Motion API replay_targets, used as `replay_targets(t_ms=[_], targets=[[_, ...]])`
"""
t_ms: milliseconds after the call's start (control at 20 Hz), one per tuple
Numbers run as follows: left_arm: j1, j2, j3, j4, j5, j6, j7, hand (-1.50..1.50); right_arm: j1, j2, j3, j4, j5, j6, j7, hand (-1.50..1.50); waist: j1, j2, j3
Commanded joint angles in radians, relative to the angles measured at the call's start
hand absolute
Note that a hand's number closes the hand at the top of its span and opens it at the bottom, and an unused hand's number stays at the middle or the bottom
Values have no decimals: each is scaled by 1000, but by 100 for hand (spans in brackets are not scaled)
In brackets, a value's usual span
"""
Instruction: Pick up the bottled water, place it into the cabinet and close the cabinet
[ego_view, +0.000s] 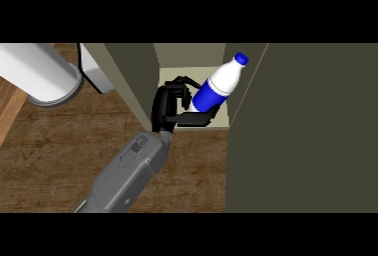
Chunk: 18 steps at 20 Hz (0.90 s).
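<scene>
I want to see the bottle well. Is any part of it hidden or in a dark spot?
Head view: the bottle shows clearly, white with a blue band and cap; its bottom is hidden behind the hand; the cabinet wall beside it looks dark and flat.

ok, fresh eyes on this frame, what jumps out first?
The white bottle with its blue band and cap, leaning inside the open cabinet at upper centre. A black hand curls round its lower part, its grey forearm rising from the lower edge. A big white cylinder fills the upper left corner.
</scene>
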Motion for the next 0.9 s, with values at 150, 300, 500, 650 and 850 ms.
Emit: replay_targets(t_ms=[150, 300, 500, 650, 850], targets=[[-210, 0, 36, 232, 82, 75, 20, 150, -68, -7, -37, -25, -88, 3, 54, -150, -11, 8, 0], [-268, 1, 93, 357, 66, 17, 4, 150, -40, -22, -111, 6, -141, 38, -1, -150, -18, 7, 0], [-324, 7, 16, 484, -31, 103, -11, 150, -40, -19, -93, -7, -114, 44, 7, -150, -27, 13, 1], [-304, 8, 54, 579, -21, 84, -54, 150, -15, -8, -79, -13, -119, 60, -4, -150, -32, 14, 0], [-387, 20, 137, 650, 25, 122, -35, 150, -23, -17, -88, -27, -137, 67, 19, -150, -42, 21, -1]])
